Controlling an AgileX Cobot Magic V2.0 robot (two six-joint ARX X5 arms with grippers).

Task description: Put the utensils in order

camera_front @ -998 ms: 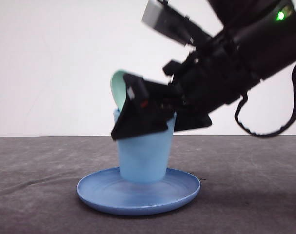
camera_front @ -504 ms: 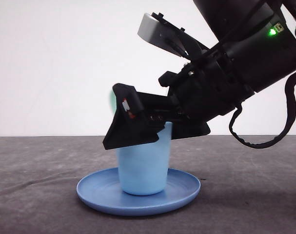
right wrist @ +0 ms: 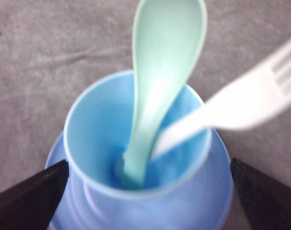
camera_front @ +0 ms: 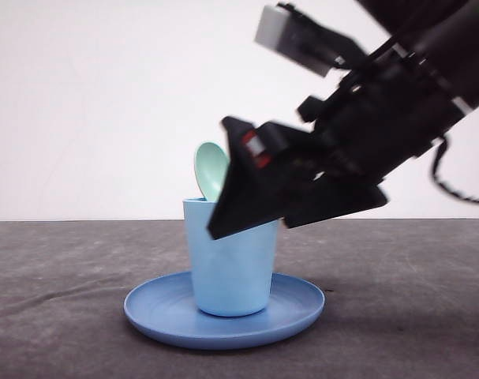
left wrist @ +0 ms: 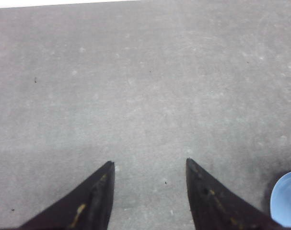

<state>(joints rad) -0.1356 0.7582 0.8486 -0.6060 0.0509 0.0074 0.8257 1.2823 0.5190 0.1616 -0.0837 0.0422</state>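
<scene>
The mint-green spoon point(right wrist: 159, 81) and the white fork point(right wrist: 231, 108) both stand handle-down in the light blue cup point(right wrist: 135, 201), leaning on its rim. The cup point(camera_front: 231, 268) sits upright on the round blue plate point(camera_front: 298, 304), with the spoon's bowl point(camera_front: 211, 170) poking above the rim. My right gripper point(right wrist: 149, 163) is open, one dark fingertip on each side of the cup and nothing held; in the front view the right gripper point(camera_front: 239, 197) hangs tilted just right of the cup's top. My left gripper point(left wrist: 150, 162) is open over bare table.
The dark grey table point(camera_front: 397, 316) stretches on all sides of the plate. A sliver of the blue plate point(left wrist: 286, 199) shows beside the left gripper's fingers. A white wall stands behind the table.
My right gripper has drawn back to the right from the cup's mouth. The spoon's bowl, covered half a second ago, shows above the rim again.
</scene>
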